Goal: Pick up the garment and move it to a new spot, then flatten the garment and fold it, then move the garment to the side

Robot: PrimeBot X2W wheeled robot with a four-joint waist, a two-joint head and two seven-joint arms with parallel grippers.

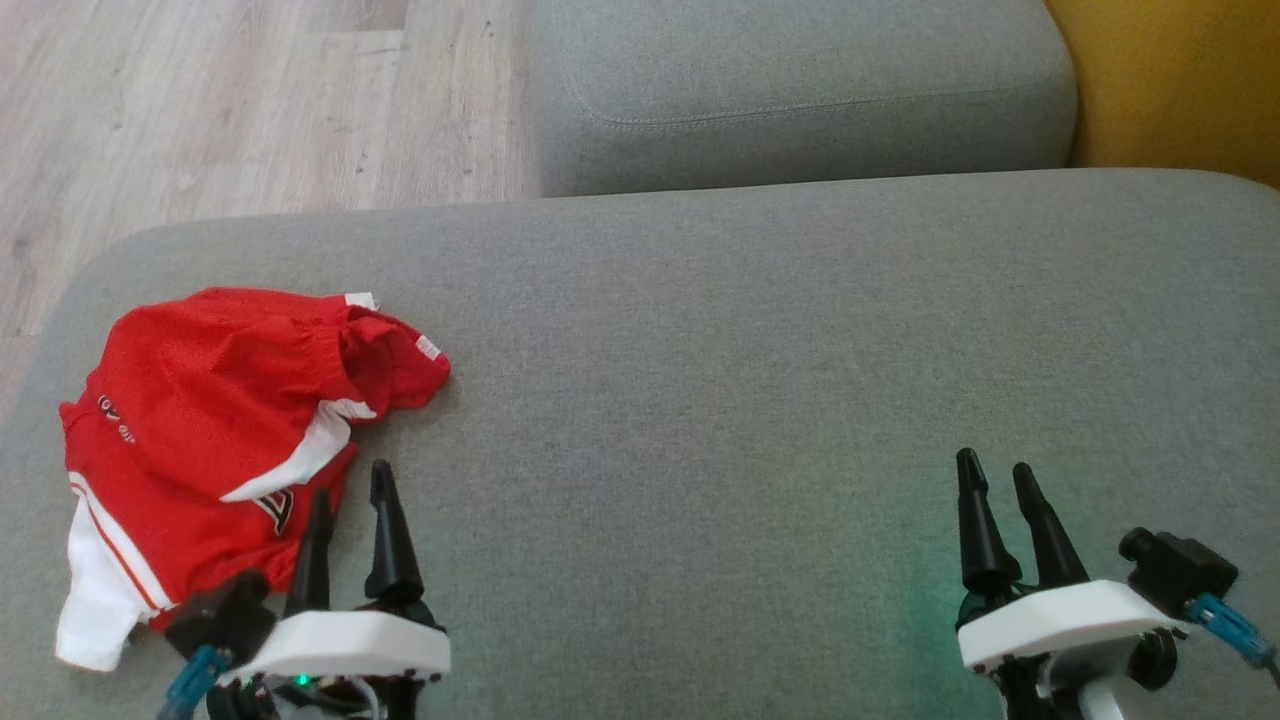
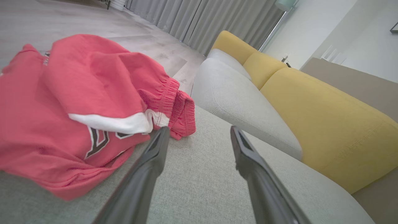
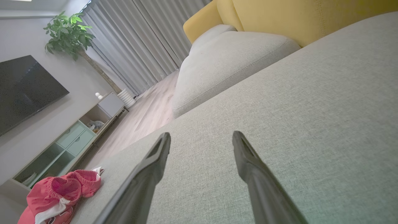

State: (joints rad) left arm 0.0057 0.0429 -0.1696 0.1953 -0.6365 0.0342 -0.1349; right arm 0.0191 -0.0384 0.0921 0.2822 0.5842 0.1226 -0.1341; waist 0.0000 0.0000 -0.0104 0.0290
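grey fabric sofa cushion [image 1: 700, 350]: crumpled red-and-white mesh garment [image 1: 220, 420] just beside left gripper [image 1: 350, 480], right gripper [image 1: 995, 470] likewise fingers apart, empty; probably best to pinch the gathered waistband [image 1: 330, 345].

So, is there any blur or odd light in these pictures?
Head view: a green glow tints the grey fabric sofa cushion beside the right hand. Left wrist view: the crumpled red and white garment looks soft. Right wrist view: the pale grey curtains lean strongly.
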